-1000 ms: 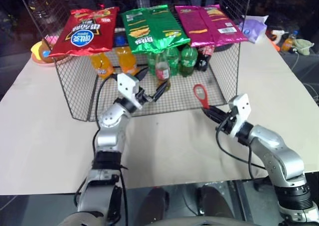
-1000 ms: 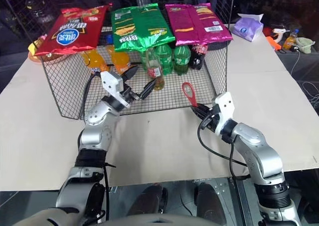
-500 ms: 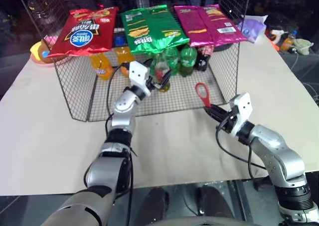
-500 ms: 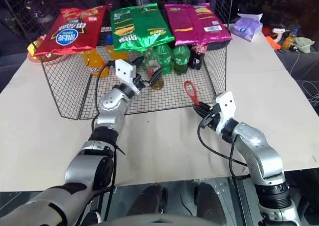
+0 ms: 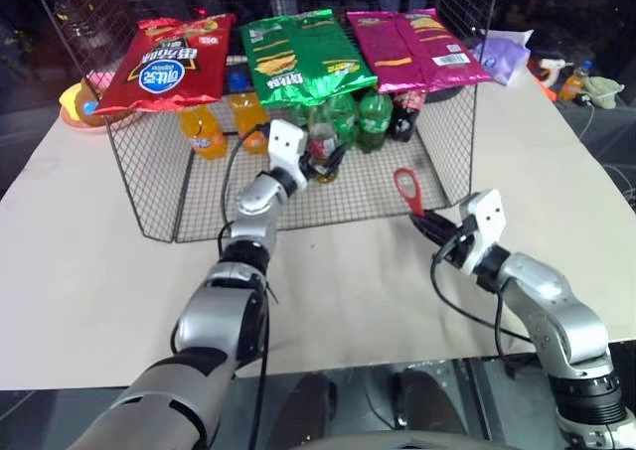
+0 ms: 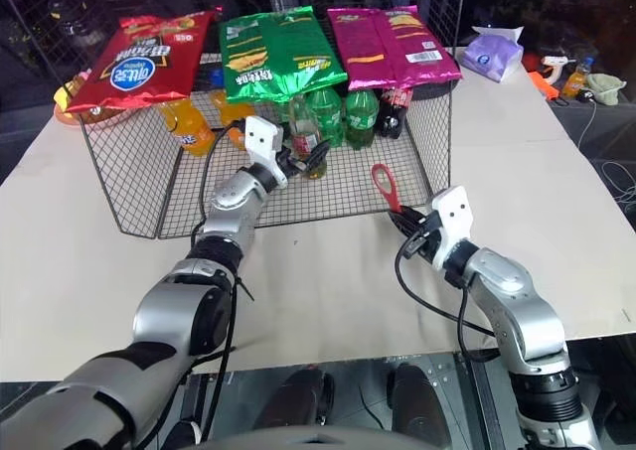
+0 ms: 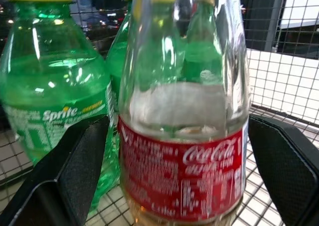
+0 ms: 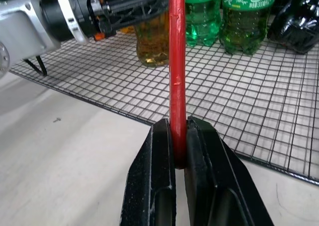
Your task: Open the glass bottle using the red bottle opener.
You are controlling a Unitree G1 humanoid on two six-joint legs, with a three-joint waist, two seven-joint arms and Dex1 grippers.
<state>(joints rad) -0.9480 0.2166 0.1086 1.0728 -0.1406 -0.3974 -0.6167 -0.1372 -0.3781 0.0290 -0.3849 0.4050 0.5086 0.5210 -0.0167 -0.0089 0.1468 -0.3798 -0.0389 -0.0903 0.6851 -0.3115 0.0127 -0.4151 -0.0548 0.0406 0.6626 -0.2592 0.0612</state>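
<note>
Left gripper (image 7: 179, 151), jaws spread, brackets the glass bottle (image 5: 323, 144) standing inside the wire basket (image 5: 149, 187) beside green Sprite bottles (image 5: 360, 120). Contact is unclear. Glass: rigid, slick, breakable; grip the labelled waist. Right gripper (image 8: 180, 136) pinches the red bottle opener (image 5: 406, 189).
</note>
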